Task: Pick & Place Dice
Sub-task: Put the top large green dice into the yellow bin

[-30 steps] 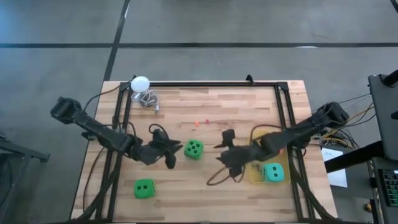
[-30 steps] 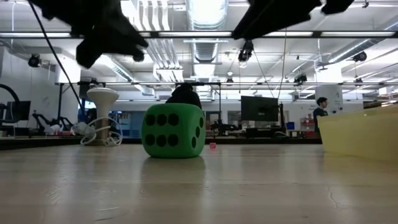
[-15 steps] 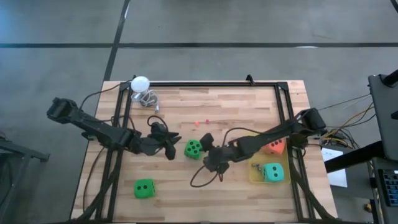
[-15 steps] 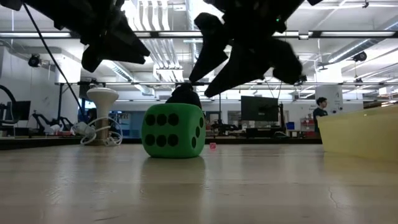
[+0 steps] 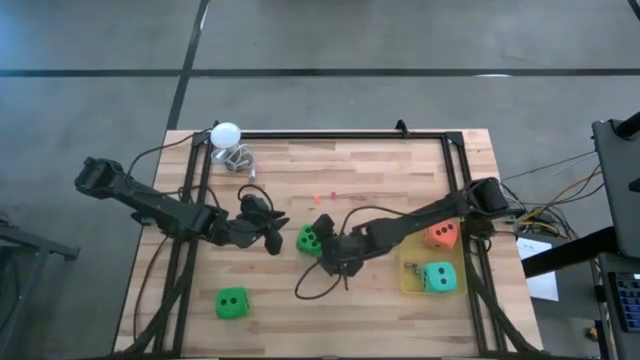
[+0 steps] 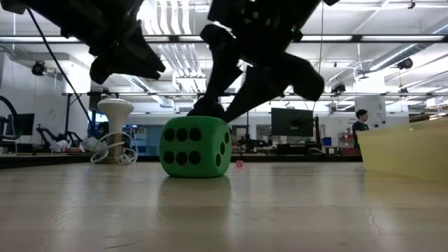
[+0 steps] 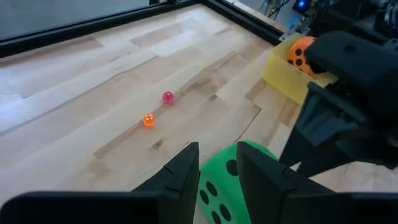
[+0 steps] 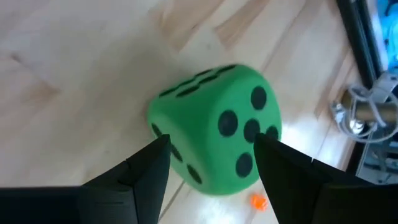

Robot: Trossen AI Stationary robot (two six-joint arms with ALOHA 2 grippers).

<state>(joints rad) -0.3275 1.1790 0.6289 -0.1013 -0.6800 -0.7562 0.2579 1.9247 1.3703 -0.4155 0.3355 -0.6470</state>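
The near strip of the desk (image 5: 330, 320) is mostly bare wood, with one green die (image 5: 231, 303) sitting alone toward its left front corner, well apart from both arms. At the right front a yellow tray (image 5: 412, 283) holds the teal die (image 5: 438, 277), and the orange die (image 5: 441, 236) lies just behind it, close to the black frame rail (image 5: 462, 190) that borders the desk on that side.

In the middle stands the second green die (image 5: 309, 239), six pips facing the low camera. The right jaws (image 5: 325, 240) hang over it, reaching in low from the right with the arm stretched nearly flat across the desk; they stand partly open, one finger on each side of the die in the right wrist view, not yet closed on it. The left jaws (image 5: 275, 228) wait just left of the same die, raised off the wood, partly open and holding nothing (their tips frame the die's edge in the left wrist view).

Beyond the die, two tiny beads (image 7: 158, 108), one pink and one orange, lie on open wood. A white round-topped stand sits at the far left corner.

A second ago the right jaws were near the tray; they have since swung left to the die, while the left jaws have edged slightly toward the far side.
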